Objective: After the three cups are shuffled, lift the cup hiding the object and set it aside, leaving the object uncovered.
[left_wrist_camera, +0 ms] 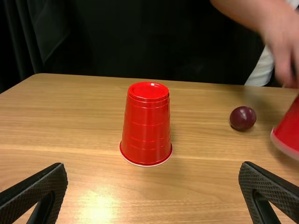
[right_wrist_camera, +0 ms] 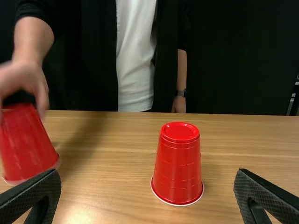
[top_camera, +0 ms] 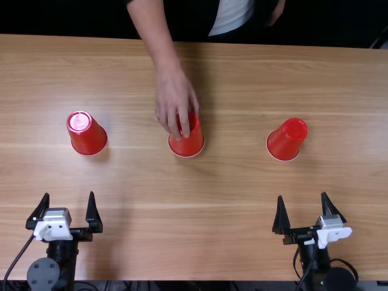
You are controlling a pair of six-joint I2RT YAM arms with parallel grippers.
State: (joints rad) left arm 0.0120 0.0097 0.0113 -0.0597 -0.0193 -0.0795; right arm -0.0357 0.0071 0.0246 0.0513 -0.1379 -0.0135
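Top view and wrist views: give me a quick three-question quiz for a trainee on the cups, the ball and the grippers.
1. Fill in the blank: the left gripper and the right gripper both have their fingers ____.
2. True or false: the person's hand holds the middle cup tilted.
3. Where is the dark red ball? A) in the person's hand; B) uncovered on the table beside the middle cup; C) in the right gripper.

Key: 1 open; 2 true; 3 B.
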